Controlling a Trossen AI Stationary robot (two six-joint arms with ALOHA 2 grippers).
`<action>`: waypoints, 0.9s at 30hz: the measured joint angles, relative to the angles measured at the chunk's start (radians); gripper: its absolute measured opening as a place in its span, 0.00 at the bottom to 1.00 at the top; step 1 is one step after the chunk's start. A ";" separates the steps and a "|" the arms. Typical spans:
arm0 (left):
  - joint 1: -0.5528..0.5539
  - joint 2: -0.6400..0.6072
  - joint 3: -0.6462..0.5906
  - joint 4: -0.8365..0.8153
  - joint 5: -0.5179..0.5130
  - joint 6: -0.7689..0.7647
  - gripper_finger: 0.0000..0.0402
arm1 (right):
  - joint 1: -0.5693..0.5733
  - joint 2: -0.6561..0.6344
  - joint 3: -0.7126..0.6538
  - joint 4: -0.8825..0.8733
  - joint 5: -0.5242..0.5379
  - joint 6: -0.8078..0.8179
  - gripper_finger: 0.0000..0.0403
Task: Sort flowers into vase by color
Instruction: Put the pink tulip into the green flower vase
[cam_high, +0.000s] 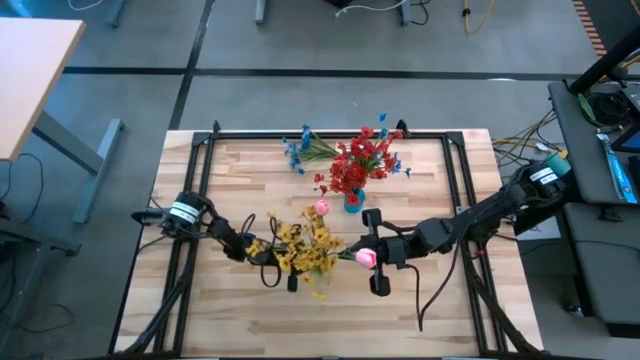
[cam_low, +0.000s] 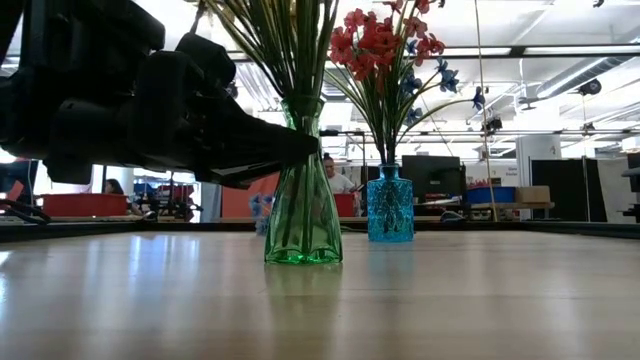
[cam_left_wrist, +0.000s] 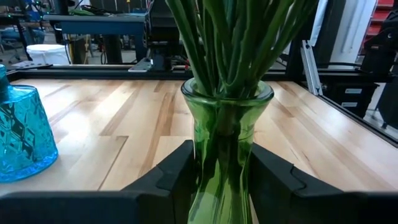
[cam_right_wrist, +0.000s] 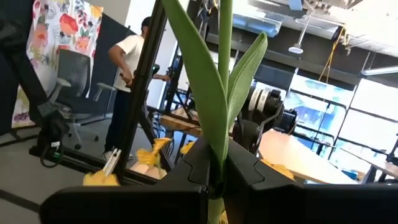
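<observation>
- The left gripper (cam_high: 262, 252) is in the middle of the table. Its two fingers (cam_left_wrist: 168, 177) sit on each side of the green glass vase (cam_left_wrist: 225, 143) and squeeze its thin neck.
- The green glass vase stands upright on the wooden table (cam_high: 250, 180). Many green stems go down into it, and yellow flowers (cam_high: 305, 245) spread out over its top.
- The right gripper (cam_high: 368, 256) is just to the right of the yellow flowers. Its fingers (cam_right_wrist: 245, 168) are pinched tight on the green stem of a pink bud (cam_high: 365, 257), and long green leaves (cam_right_wrist: 205, 87) stick up from the stem.
- Another pink bud (cam_high: 322, 208) shows just past the yellow flowers.
- A blue glass vase (cam_low: 390, 205) stands farther back, a bit to the right of the green one. It holds red flowers (cam_high: 355, 165), with some blue ones mixed in.
- A blue flower sprig (cam_high: 303, 148) lies flat on the table by the far edge, left of the red flowers.
- A person (cam_right_wrist: 127, 81) in a white shirt stands in the room past the table.
</observation>
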 joint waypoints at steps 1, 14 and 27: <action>0.000 0.000 0.000 0.000 0.000 0.000 0.28 | 0.000 0.000 0.000 -0.003 0.000 0.000 0.03; 0.000 0.001 0.000 0.000 -0.001 -0.001 0.28 | -0.031 0.074 0.002 0.005 0.000 0.077 0.03; 0.000 0.002 0.000 -0.001 0.000 -0.004 0.28 | -0.039 0.159 0.020 -0.014 0.000 0.131 0.03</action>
